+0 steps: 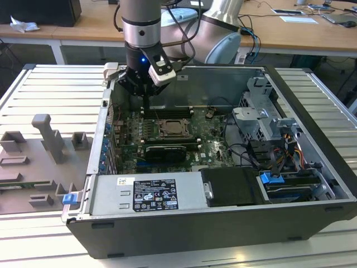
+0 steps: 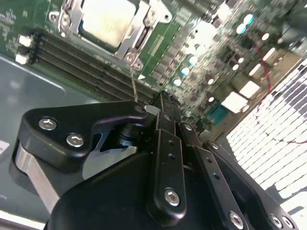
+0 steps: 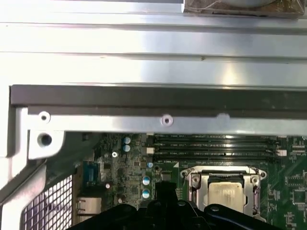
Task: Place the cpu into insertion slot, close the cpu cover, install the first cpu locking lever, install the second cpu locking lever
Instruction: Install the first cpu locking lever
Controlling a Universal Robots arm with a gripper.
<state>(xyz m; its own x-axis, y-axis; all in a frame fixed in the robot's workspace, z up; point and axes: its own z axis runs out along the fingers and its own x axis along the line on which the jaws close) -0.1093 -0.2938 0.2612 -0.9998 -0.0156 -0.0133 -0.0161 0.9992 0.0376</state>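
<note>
The one cpu [image 3: 225,195] lies in the insertion slot [image 1: 174,129], and the single cpu cover [image 3: 193,181] frames it. It is probably light, rigid and fragile, so best held by its edges only. Two thin wire levers show and look springy. The claw [image 1: 146,99] hangs closed and empty near the memory slots [image 3: 211,146].

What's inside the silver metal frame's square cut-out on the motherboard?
A flat pale silver-beige square chip fills it; what lies beneath the chip is hidden.

cpu [image 3: 225,196] — flat, framed by cpu cover [image 3: 192,186]
</note>
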